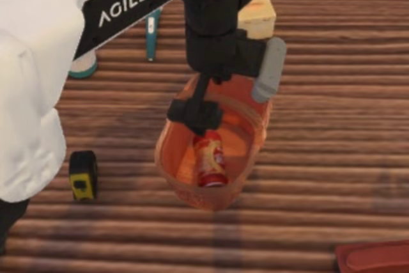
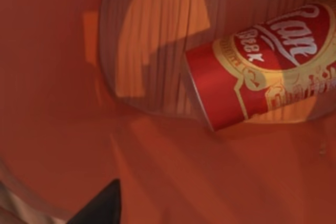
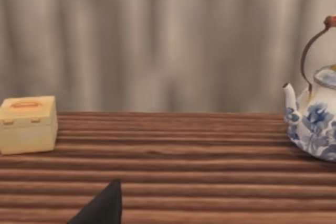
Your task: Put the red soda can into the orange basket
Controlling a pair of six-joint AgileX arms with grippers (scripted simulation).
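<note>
Table [image 1: 332, 132]: brown wood slats, carries everything.

Left arm: reaches from the top view's left across the table, wrist over the basket. Right arm: not in the top view; its wrist camera looks level across the table at a cream box [image 3: 27, 124] and a blue-and-white teapot [image 3: 315, 124], so I judge it parked.

Basket [image 1: 167, 158]: orange, oval, mid-table, upright.

Can [image 1: 209, 156]: red, lying on its side on the basket floor, inside the walls. In the left wrist view the can [image 2: 268, 66] rests against the floor's edge, label up, nothing clamped on it.

Left gripper [image 1: 195, 118]: just above the can's far end, inside the basket mouth. The can lies free below, so the fingers look released, but how far apart they stand I cannot tell. Only one dark tip shows in the wrist view.

Judgement: placement looks done; the step in hand is the withdrawal. To do it well, lift straight up through the mouth before any sideways travel, keeping the fingers off the wall and handle, so the basket isn't dragged or tipped. Go slowly until clear of the rim.

Small items: yellow-black tape measure [image 1: 83, 176] left of the basket; dark-red tray [image 1: 377, 257] at the lower right corner.
</note>
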